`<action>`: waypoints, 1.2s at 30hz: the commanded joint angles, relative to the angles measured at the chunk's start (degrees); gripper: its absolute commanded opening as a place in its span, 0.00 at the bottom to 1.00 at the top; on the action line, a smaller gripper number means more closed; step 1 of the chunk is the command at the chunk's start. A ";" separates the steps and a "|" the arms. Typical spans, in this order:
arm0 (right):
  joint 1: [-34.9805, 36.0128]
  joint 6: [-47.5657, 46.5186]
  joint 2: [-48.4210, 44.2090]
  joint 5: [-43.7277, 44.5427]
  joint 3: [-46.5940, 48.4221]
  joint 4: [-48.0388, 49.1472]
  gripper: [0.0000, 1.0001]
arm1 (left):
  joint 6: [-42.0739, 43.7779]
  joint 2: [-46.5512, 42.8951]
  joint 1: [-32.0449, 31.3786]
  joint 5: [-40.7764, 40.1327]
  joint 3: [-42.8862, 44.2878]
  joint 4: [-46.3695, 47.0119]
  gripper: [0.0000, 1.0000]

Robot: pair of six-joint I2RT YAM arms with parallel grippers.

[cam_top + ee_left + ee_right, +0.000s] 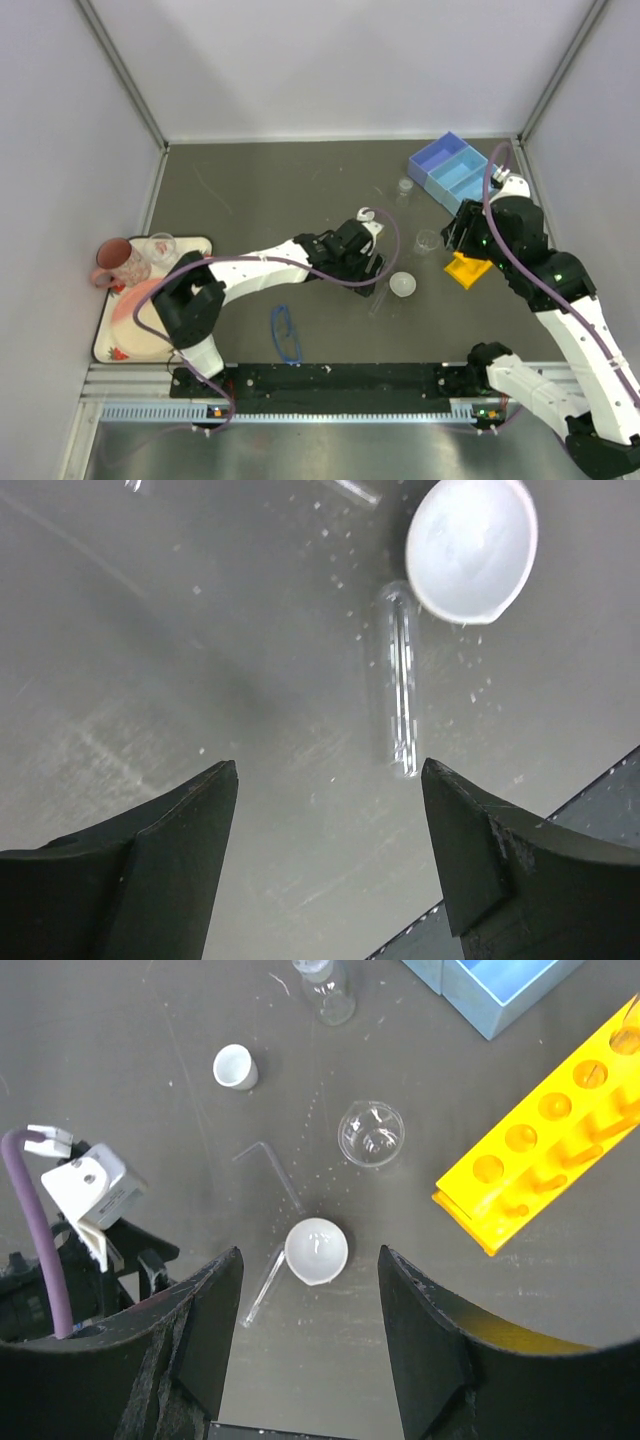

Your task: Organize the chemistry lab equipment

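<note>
Hovering my left claw (pixel 330 780), spread wide, just short of the thin clear tube (pixel 400 680) lying flat on the table (pixel 200 630) by the white dish (pixel 470 545). Next, I reckon: straddle it, pinch, carry it to the yellow rack (pixel 550 1150). Right claw (pixel 310 1260) gapes too.

A dull grey-brown tabletop (pixel 260 180) sits inside a pale enclosure, with a white back wall (pixel 340 60) and plain side walls (pixel 50 130). Slim metal posts (pixel 122 75) mark the rear corners. Fine scratches and white specks mar the surface. A black rail (pixel 330 376) lines the near edge. The light is soft and even.
</note>
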 commanded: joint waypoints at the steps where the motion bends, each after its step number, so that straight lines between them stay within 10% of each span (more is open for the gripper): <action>1: 0.49 -1.07 -1.41 -0.15 -1.37 0.16 0.57 | -2.22 3.77 -1.77 -0.95 5.34 2.45 0.79; 24: 0.49 -1.60 -3.43 -0.15 -5.68 0.51 0.57 | -4.33 16.69 -5.99 -9.56 10.80 0.87 0.59; 31: 0.40 -1.60 -3.60 -0.23 -6.30 0.86 0.57 | -4.50 17.13 -6.08 -12.02 10.71 -0.18 0.39; 36: 0.49 -1.34 -3.61 -0.32 -6.91 1.21 0.57 | -4.42 16.70 -6.08 -12.72 10.45 -1.24 0.05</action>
